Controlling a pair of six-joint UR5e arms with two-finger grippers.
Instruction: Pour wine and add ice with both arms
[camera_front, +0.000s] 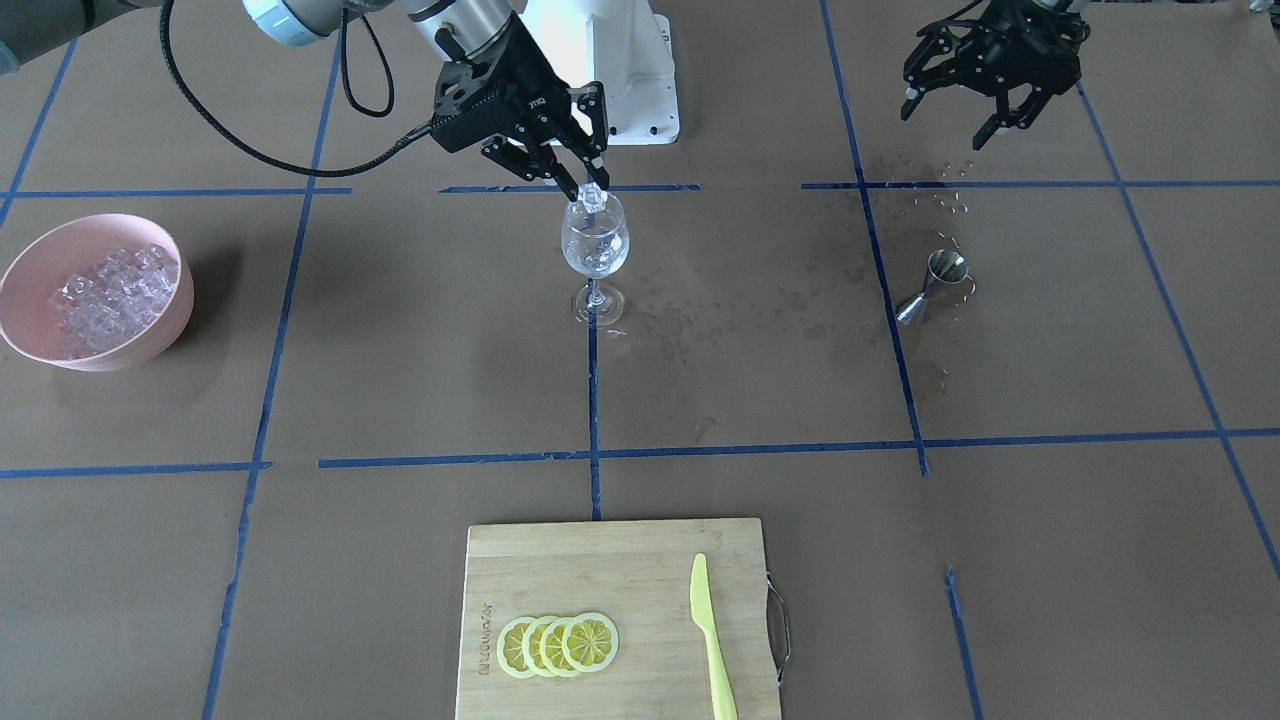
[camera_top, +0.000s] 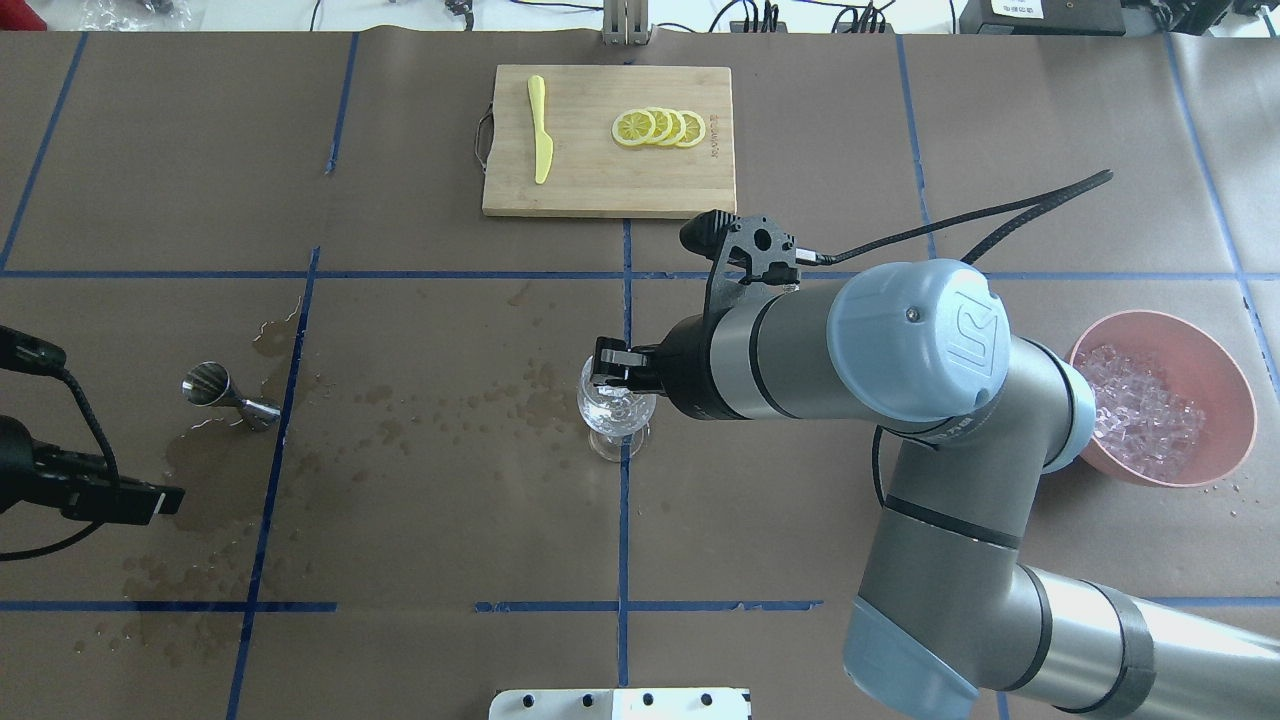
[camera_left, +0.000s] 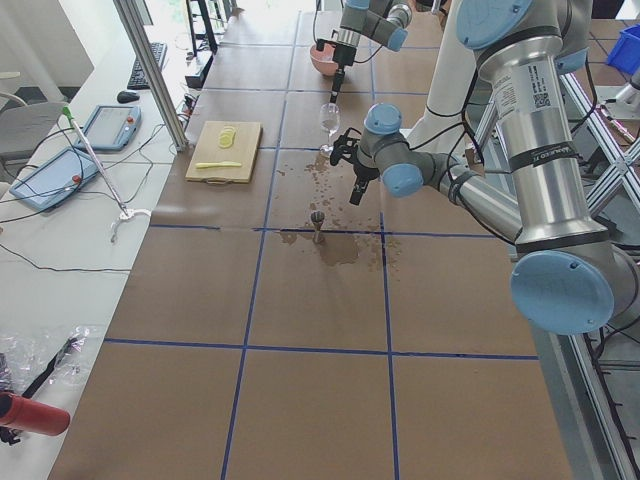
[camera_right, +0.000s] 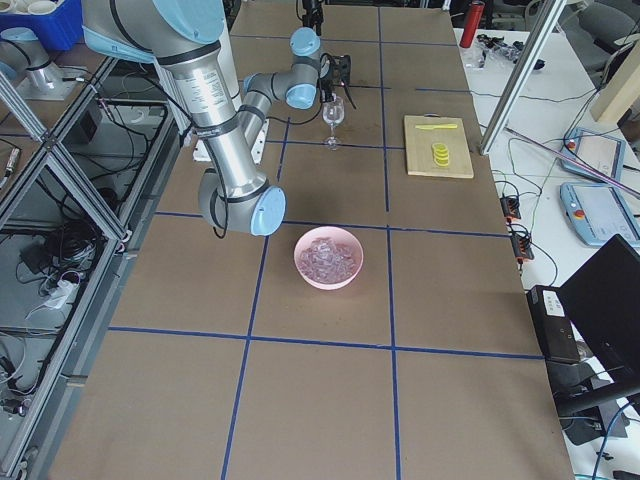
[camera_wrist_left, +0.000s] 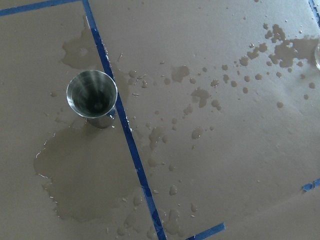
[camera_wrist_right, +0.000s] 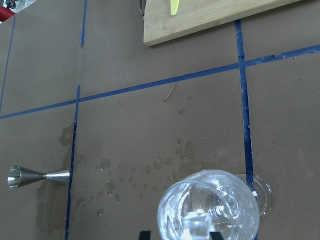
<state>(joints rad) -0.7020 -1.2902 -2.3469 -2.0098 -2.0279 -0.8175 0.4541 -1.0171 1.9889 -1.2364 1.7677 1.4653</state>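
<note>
A clear wine glass stands at the table's middle, and it also shows in the overhead view. It holds clear glossy contents; I cannot tell wine from ice in it. My right gripper hangs just over the rim, opening to let go of one ice cube. A pink bowl full of ice cubes sits on my right side. My left gripper is open and empty, raised near the steel jigger, which stands upright in a wet patch.
A bamboo cutting board at the far edge carries lemon slices and a yellow-green knife. Spilled drops lie between the jigger and the glass. Blue tape lines grid the brown table.
</note>
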